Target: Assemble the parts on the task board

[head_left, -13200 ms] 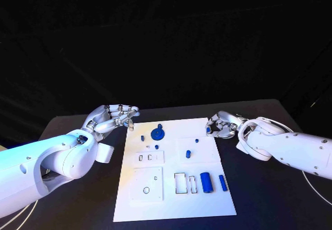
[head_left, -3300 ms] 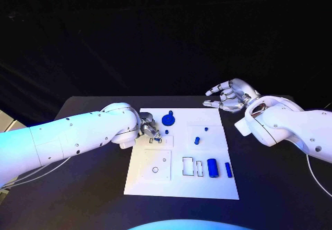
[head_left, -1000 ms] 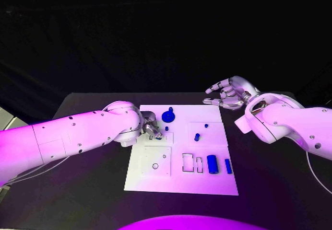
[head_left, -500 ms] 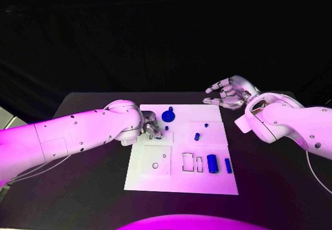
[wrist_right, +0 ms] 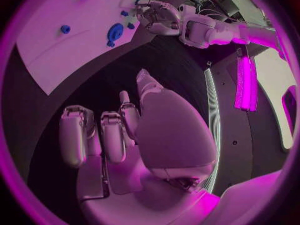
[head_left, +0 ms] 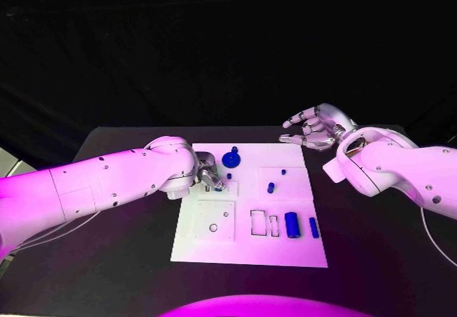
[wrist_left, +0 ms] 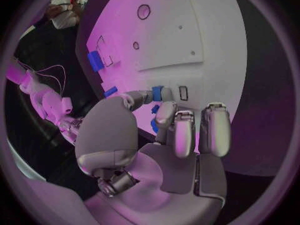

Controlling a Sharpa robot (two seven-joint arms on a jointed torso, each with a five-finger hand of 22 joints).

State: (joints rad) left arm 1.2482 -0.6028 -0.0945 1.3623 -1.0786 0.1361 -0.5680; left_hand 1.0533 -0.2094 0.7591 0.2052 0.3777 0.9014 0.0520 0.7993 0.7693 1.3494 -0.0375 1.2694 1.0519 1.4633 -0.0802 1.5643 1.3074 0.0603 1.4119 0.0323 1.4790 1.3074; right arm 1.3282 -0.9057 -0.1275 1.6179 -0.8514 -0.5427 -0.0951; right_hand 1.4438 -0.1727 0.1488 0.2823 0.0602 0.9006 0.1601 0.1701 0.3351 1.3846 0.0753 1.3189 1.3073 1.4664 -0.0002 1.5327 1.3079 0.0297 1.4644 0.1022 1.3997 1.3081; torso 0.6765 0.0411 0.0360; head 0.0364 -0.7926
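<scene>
The white task board lies in the middle of the black table. My left hand rests on the board's left side by two small slots. In the left wrist view this hand pinches a small blue part between thumb and a finger, right beside a rectangular slot. My right hand hovers above the table off the board's far right corner, fingers spread and holding nothing; the right wrist view shows the same hand.
On the board lie a round blue knob, a small blue peg, a short blue piece, a thick blue cylinder and a thin blue bar. Two empty outlined slots sit left of the cylinder.
Since the earliest frame my left hand has come from off the board's far left corner onto its slots, and the right hand has risen. Over the last second nothing visibly moved.
</scene>
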